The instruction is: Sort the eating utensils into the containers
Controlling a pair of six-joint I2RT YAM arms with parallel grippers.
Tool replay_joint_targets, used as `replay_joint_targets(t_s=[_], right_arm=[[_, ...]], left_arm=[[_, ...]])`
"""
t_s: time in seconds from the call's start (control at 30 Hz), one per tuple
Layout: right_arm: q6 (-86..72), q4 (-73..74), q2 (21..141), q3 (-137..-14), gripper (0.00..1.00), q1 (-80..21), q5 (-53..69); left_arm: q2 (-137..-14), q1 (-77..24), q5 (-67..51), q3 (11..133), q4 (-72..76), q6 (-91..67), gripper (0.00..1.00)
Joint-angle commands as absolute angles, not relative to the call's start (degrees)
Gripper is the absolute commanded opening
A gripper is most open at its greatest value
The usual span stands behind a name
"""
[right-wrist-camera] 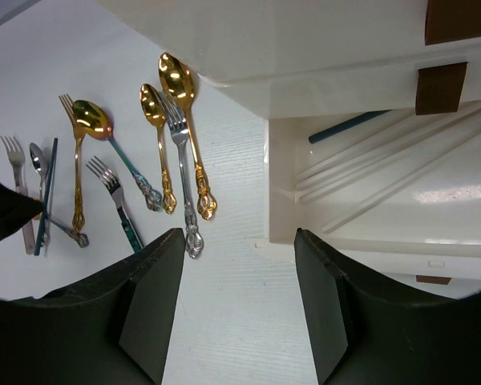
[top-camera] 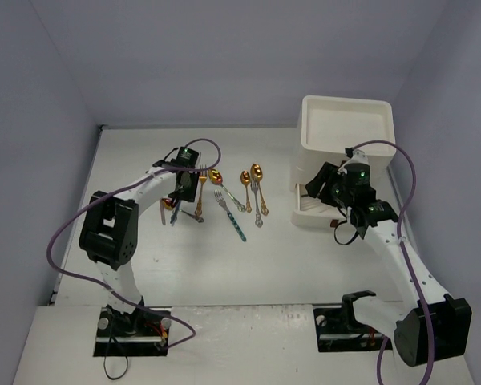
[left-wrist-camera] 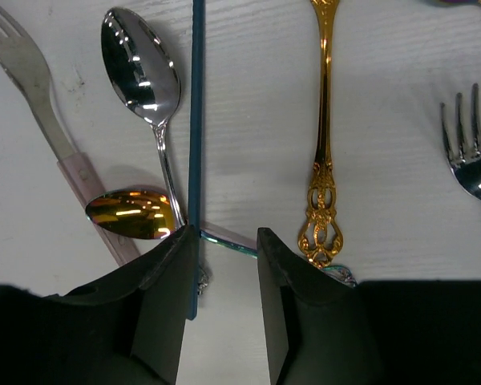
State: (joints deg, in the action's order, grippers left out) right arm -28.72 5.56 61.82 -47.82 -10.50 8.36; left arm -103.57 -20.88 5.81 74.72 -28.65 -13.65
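Though caught from three angles, hides plenty. From overhead, cannot separate the thin pieces bunched under the black two-finger left gripper (top-camera: 184, 191). In the left wrist view, crops nearly everything at the frame edge: a silver fork with a pale pink handle (left-wrist-camera: 32, 80), a polished silver spoon (left-wrist-camera: 140, 68) beside the bowl of a mirror-gold spoon (left-wrist-camera: 132, 215), an ornate gold filigree handle (left-wrist-camera: 325, 168) with its head out of frame, and silver fork tines (left-wrist-camera: 473, 152) at the right edge. Finds that gripper's jaws parted over the bare white table (left-wrist-camera: 248, 120), straddling a thin dark-teal straight handle (left-wrist-camera: 196, 120) lying close along the inner face of one black finger (left-wrist-camera: 172, 305). Contact is impossible to judge, and the working end is out of shot.

Farther right on the table, lies in a loose row, clear of both grippers: a pair of gold spoons with ornate stems (right-wrist-camera: 152, 104), a slim silver fork (right-wrist-camera: 180, 152) laid among them, a gold-bowled spoon with a teal stem (right-wrist-camera: 92, 120), a gold fork (right-wrist-camera: 74, 120) and a silver fork with a teal handle (right-wrist-camera: 112, 188).

At the table's far right, stands a cream-white boxy plastic cabinet (top-camera: 345, 132) with small brown handles (right-wrist-camera: 441, 88), one drawer (right-wrist-camera: 369, 200) pulled out and holding a single teal stick (right-wrist-camera: 349, 126), its far end hidden under the drawer above. Just in front, hangs the black right gripper (right-wrist-camera: 239, 237), spread wide and empty.
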Motion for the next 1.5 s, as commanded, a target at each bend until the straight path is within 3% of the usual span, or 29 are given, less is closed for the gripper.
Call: replay_joint_targets(t_s=[0.0,0.43,0.6,0.83,1.47], right_arm=[[-26.9,3.4,59.8,-47.2,0.54,-10.7,11.2],[-26.2,3.4,59.0,-45.9,0.55,-10.7,12.0],[-25.9,3.3,59.7,-46.3,0.55,-10.7,11.9],[-25.8,3.3,60.5,-46.7,0.55,-10.7,11.8],[-24.0,3.4,61.8,-48.4,0.55,-12.5,14.2]], left_arm=[[-106.0,-18.8,4.4,80.6,-30.5,-11.1,0.33],[-113.9,-17.1,2.1,83.9,-31.5,-10.2,0.32],[-114.3,-17.2,1.5,83.8,-31.6,-11.1,0.15],[-113.3,-17.2,2.4,83.2,-31.6,-12.3,0.00],[-106.4,-17.1,4.7,85.2,-36.9,-12.4,0.00]])
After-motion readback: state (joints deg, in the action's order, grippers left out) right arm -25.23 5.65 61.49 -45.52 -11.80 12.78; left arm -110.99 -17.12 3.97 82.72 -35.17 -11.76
